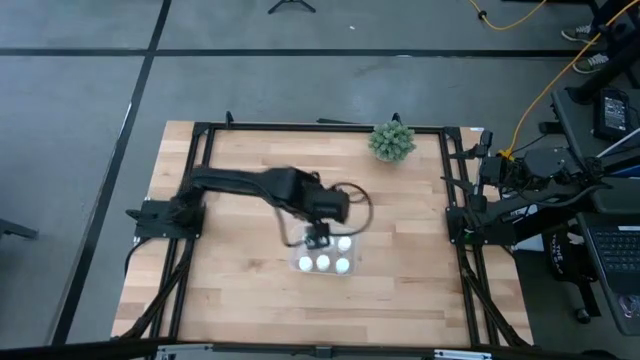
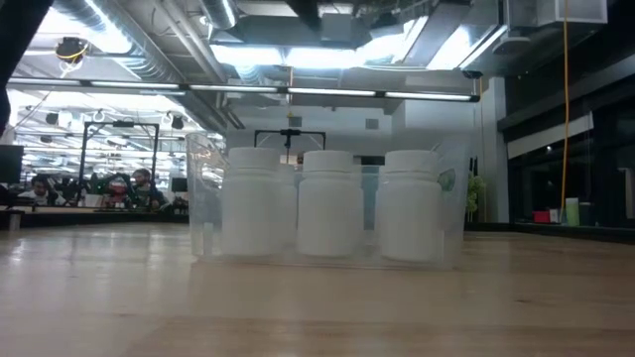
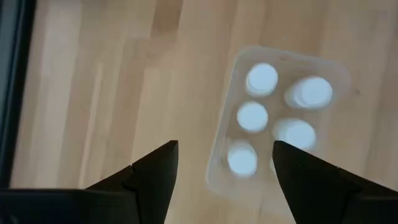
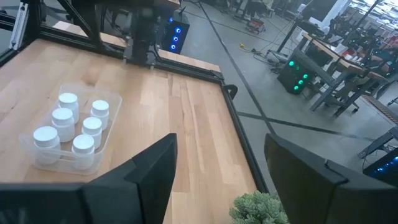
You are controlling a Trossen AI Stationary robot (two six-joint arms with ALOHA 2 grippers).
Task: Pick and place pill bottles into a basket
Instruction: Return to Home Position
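Observation:
The clear plastic basket (image 1: 325, 256) sits near the table's middle; it also shows in the low view (image 2: 203, 198), the left wrist view (image 3: 221, 106) and the right wrist view (image 4: 112, 102). Several white pill bottles (image 1: 323, 264) stand upright in it on their bases, and they also show in three other views (image 2: 327, 203) (image 3: 253, 116) (image 4: 63, 118). My left gripper (image 1: 318, 236) (image 3: 225, 144) is open and empty, above the basket's far side, pointing down. My right gripper (image 4: 217, 143) is open and empty at the table's right edge (image 1: 470, 210).
A spiky green plant (image 1: 391, 141) (image 4: 258, 208) stands at the table's far right. A black frame (image 1: 300, 127) runs around the wooden table. Bare wood lies to the left, right and near side of the basket.

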